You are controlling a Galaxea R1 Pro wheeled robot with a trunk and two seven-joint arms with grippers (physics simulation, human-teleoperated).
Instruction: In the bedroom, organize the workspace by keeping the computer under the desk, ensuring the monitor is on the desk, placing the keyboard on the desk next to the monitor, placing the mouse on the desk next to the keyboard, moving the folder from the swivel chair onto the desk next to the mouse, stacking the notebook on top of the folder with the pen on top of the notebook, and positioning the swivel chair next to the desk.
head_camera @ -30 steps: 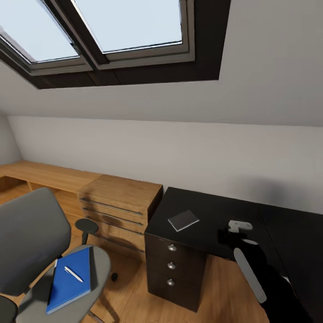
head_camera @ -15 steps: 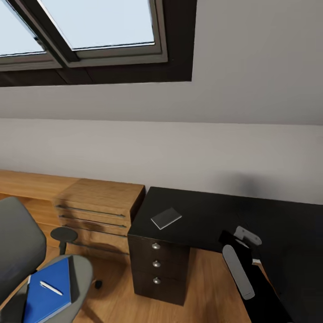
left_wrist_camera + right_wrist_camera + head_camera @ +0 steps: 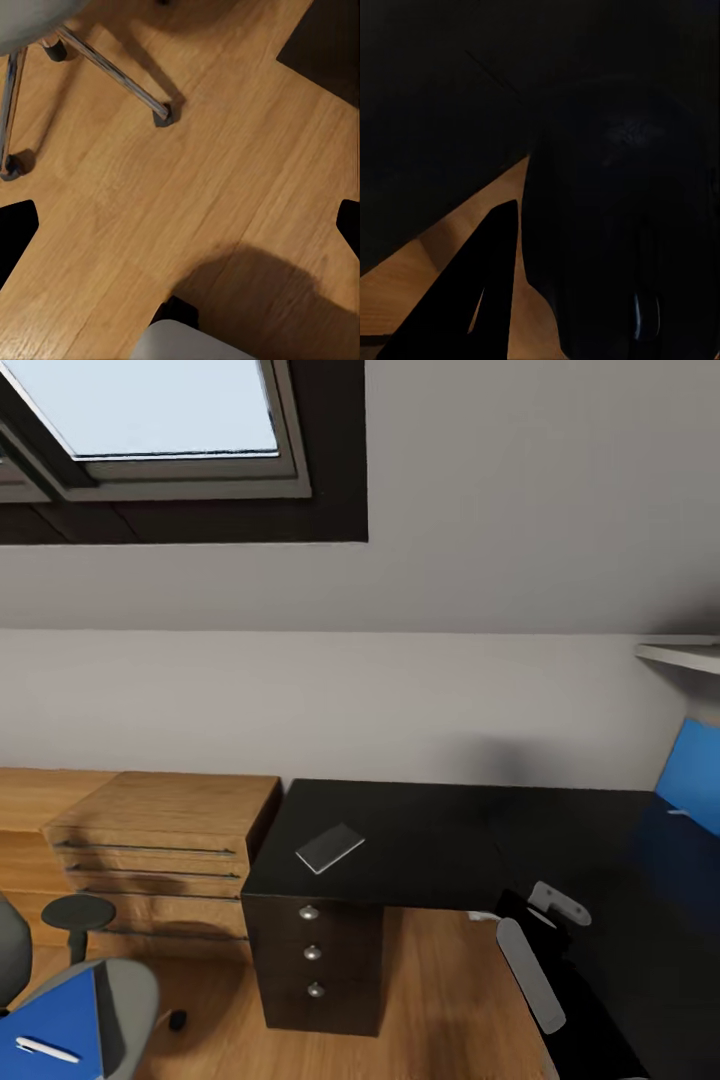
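Here the notebook [image 3: 330, 847] lies flat on the desk [image 3: 440, 850].

Attic bedrm — skylight [image 3: 150, 410], desk [image 3: 430, 840]

Right arm [image 3: 560, 970]: black links, pale grey oblong cover.

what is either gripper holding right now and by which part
Left gripper holds nothing, open over the floor. A dark mouse-like thing sits close by the right gripper; a hold cannot be told.
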